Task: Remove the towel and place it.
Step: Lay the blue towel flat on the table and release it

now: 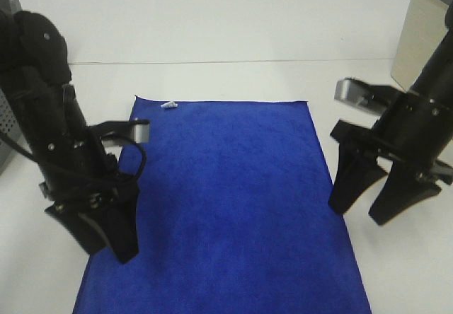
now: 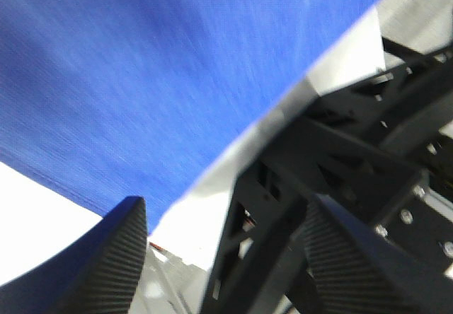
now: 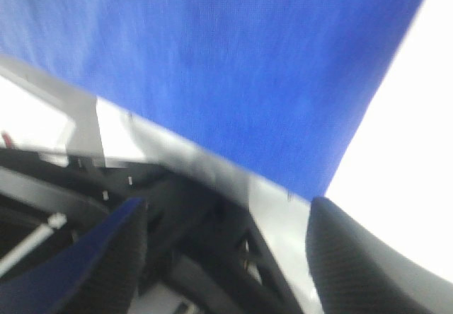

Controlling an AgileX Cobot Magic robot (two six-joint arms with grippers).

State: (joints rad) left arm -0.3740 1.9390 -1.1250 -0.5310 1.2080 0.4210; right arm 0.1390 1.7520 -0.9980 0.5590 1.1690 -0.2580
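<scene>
One towel (image 1: 226, 201) lay flat on the bench (image 1: 212, 31), one white tag (image 1: 169, 105) at its far-left corner. Two grippers, left gripper (image 1: 110, 247) and right gripper (image 1: 359, 213), stood released and empty.

A bright white counter (image 1: 233, 31) fills the frame, a faint seam (image 1: 233, 62) crossing its upper part; a beige box (image 1: 417, 38) stands upper right.

The large rectangular blue plush towel (image 1: 226, 201) lies flat on the white surface (image 1: 226, 38), between the left gripper (image 1: 107, 249) and right gripper (image 1: 359, 215).
</scene>
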